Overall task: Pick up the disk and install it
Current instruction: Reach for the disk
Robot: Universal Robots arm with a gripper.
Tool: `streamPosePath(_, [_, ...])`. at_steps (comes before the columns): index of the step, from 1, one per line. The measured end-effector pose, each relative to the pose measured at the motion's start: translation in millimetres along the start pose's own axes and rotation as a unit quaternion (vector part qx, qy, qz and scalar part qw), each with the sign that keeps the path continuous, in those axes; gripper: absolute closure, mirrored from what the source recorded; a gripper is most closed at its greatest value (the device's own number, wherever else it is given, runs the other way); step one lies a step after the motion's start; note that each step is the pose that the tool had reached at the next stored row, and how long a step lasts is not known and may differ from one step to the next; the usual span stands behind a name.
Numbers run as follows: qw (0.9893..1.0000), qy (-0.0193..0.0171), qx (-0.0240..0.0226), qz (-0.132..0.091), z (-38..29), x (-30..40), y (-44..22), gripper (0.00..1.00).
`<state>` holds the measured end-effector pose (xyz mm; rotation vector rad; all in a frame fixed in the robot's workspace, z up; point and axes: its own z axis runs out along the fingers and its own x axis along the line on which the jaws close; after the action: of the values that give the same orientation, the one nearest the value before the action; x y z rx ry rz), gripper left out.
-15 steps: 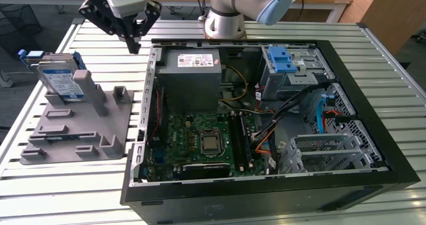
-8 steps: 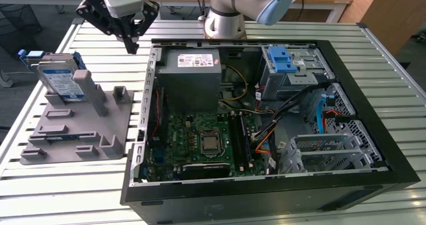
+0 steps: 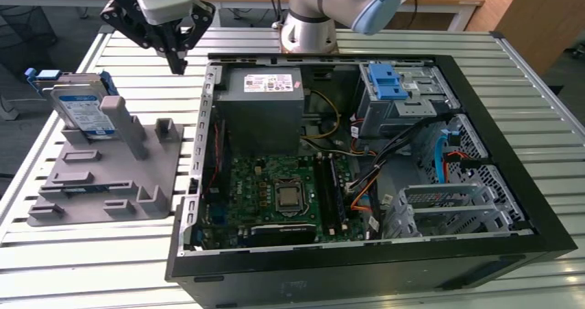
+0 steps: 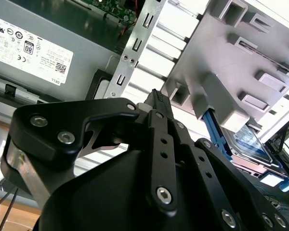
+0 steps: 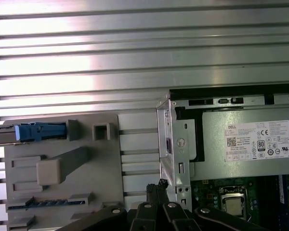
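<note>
Gripper (image 3: 177, 66) pinched closed, empty, near the case (image 3: 207, 117); lowered like that, it may knock the disk (image 3: 81, 110) askew.

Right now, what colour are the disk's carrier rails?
Blue. The disk shows it best in the first wrist view.

My arm (image 3: 307, 28) is silver with a pale blue joint cap (image 3: 375, 11); my end effector (image 3: 177, 65) is black linkage, studded with screws (image 4: 164, 194).

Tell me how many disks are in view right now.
1. The disk stands on edge in the grey holder at the exterior view's left, outside the case. The drive cage inside the case may hide another.
</note>
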<state>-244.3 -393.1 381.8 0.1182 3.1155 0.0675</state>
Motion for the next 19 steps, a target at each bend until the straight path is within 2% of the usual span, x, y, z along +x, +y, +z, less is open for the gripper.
streamPosePath(19, [1.0,0.0,0.0,0.0,0.0,5.5,-0.4,0.89])
